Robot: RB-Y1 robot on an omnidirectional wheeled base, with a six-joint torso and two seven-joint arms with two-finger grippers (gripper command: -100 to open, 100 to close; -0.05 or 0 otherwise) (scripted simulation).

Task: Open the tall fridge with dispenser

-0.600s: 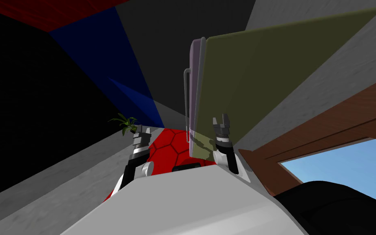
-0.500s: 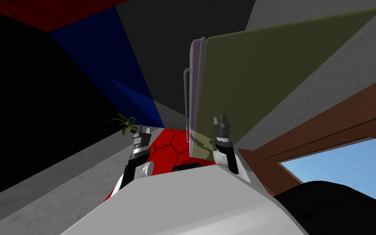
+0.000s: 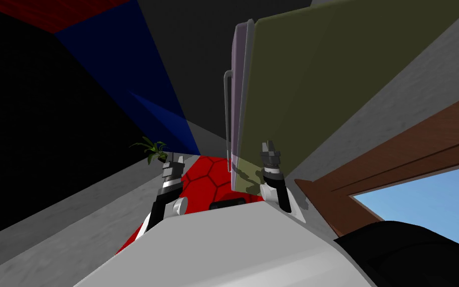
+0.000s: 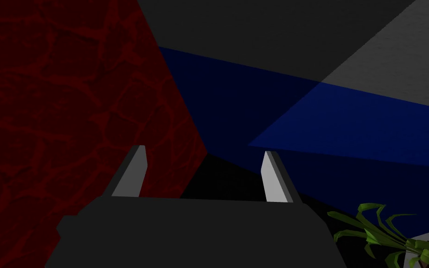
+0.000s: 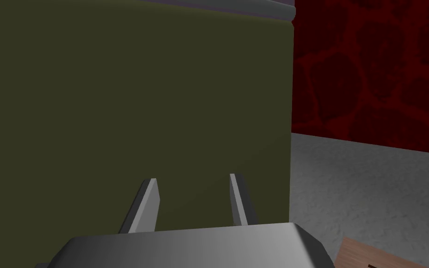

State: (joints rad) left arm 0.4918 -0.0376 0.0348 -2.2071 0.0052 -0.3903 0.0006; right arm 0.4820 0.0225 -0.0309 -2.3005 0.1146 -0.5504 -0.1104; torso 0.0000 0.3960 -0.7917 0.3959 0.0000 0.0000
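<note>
Fridge: tall body [image 3: 323, 84] with a dull olive side panel turned toward the robot, standing ahead and slightly to the right.
Door: pale lilac slab [image 3: 239, 74] along the left edge of the olive panel, lying close against the body.
Handle: thin grey vertical bar [image 3: 227, 114] standing off the lilac door, on its left side.
Right tool [image 5: 193, 179]: pointed at the lower part of the olive panel. Its fingers stand a narrow gap apart with nothing between them. It is to the right of the handle and clear of it.
Left tool [image 4: 204, 151]: fingers spread wide, holding nothing. It is held low, well to the left of the fridge, near the plant.
Plant: green leaves [image 3: 151, 149] just beyond the left tool, by the base of the blue and black walls.
Floor: red hexagon tiles [image 3: 208, 177] between the two tools, reaching to the foot of the fridge.
Window frame: brown wood [image 3: 412, 144] to the right of the fridge, with blue beyond it.
</note>
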